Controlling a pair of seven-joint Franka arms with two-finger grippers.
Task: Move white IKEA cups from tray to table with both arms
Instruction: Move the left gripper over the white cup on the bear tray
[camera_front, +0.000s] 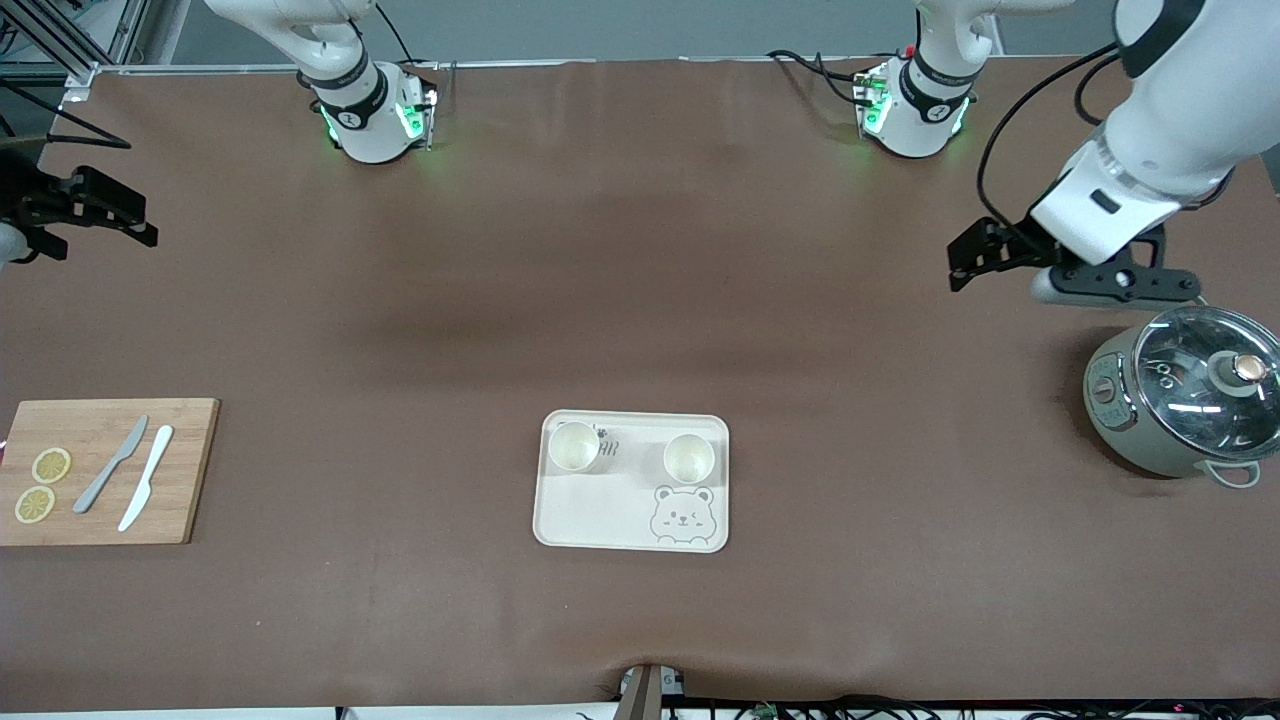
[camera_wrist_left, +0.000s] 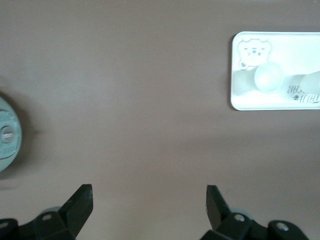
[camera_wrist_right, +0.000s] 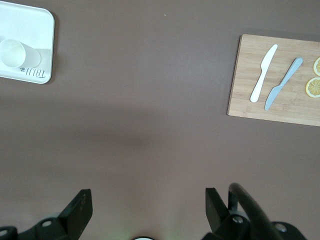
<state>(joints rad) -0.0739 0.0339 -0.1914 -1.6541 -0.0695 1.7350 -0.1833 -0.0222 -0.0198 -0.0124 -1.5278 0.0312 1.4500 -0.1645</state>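
Brown matting covers the whole desk (camera_front: 640, 250), and both my arms wait up in the air at its two ends. Only the front view takes in everything at once: the beige tray (camera_front: 632, 525) near the middle, the cutting board (camera_front: 105, 470) at my right arm's end, and the grey pot (camera_front: 1185, 405) with a glass lid at my left arm's end. From my left wrist I see just an edge of that pot and part of the tray. From my right wrist I see the board with a white knife (camera_wrist_right: 263, 73), a grey knife (camera_wrist_right: 283, 83) and two lemon slices (camera_wrist_right: 316, 86), which the left wrist misses entirely.

My left hand (camera_front: 962, 262) hangs over bare desk just beside the pot, fingers (camera_wrist_left: 80, 205) spread wide, holding nothing. My right hand (camera_front: 140, 228) hangs over the desk's edge at its own end, likewise spread and empty.

Two white cups (camera_front: 574, 446) (camera_front: 689, 458) stand upright on the tray, apart from each other, along the tray's edge farther from the front camera. Both are plain, handleless and alike, above the printed bear.
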